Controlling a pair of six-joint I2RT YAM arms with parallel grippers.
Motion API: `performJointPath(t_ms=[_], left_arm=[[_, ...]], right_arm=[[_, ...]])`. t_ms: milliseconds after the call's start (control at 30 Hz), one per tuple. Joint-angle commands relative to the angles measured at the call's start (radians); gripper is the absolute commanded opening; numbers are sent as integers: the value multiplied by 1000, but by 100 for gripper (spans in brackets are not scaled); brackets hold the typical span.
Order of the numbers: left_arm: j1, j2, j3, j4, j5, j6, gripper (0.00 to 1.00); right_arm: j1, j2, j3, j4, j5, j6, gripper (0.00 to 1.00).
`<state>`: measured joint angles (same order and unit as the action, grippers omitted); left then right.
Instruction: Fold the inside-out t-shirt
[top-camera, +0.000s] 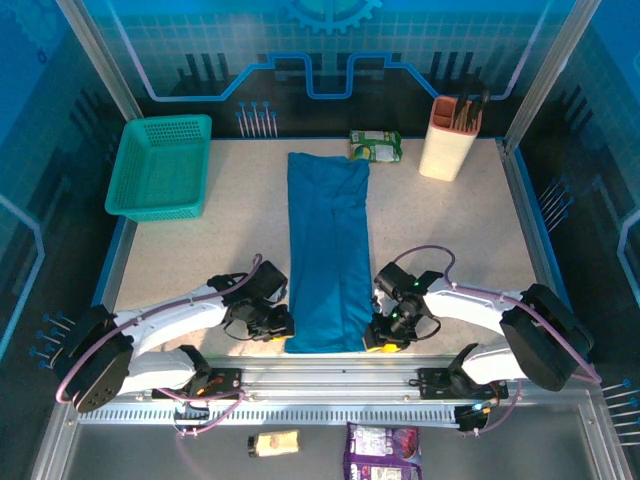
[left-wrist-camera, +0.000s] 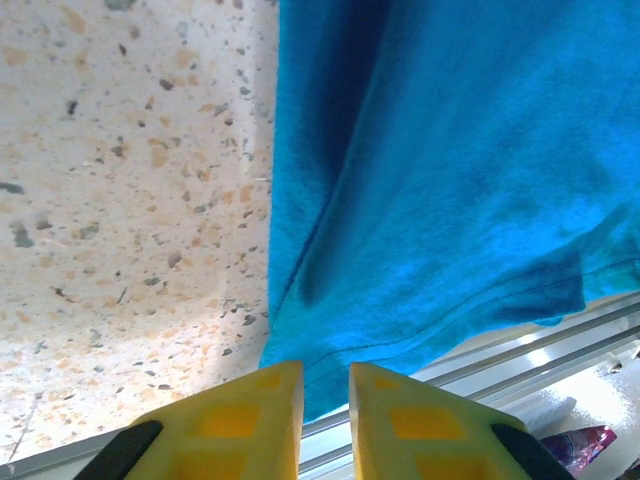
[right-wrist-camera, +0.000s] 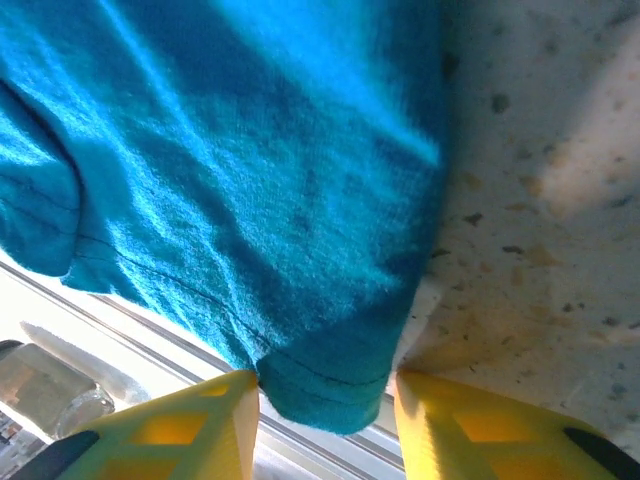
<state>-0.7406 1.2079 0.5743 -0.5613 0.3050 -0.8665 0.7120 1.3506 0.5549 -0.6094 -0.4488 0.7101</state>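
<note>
The inside-out t-shirt lies as a long, narrow blue strip down the middle of the table, its near hem at the table's front edge. My left gripper is at the near left corner of the strip. In the left wrist view that gripper has its yellow fingers drawn to a narrow gap with the t-shirt's hem edge just beyond the fingertips. My right gripper is at the near right corner. In the right wrist view it stands open, and the t-shirt's folded corner lies between its spread fingers.
A teal mesh basket stands at the back left. A green snack packet lies just beyond the shirt's far end, with a beige holder to its right. The metal rail runs along the front, with packets below it.
</note>
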Motion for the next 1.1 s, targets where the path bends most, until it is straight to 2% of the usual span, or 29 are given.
performJointPath(t_ms=[0, 167, 267, 367, 667, 767, 1067], left_arm=[[6, -24, -14, -52, -20, -16, 23], [5, -16, -55, -15, 16, -22, 30], [3, 0, -77, 51, 74, -18, 38], [-3, 29, -90, 91, 94, -23, 40], [-28, 93, -82, 138, 103, -32, 29], [-29, 86, -84, 152, 110, -47, 27], [-55, 39, -94, 174, 121, -61, 12]], right_arm=[[-8, 20, -18, 23, -1, 4, 38], [-8, 9, -20, 29, 2, 9, 23], [-9, 10, -20, 29, -1, 9, 21], [-9, 14, -18, 32, -4, 12, 22], [-10, 0, -25, 30, -4, 20, 22], [-9, -2, -26, 38, -7, 23, 21], [16, -37, 22, -26, 5, 29, 15]])
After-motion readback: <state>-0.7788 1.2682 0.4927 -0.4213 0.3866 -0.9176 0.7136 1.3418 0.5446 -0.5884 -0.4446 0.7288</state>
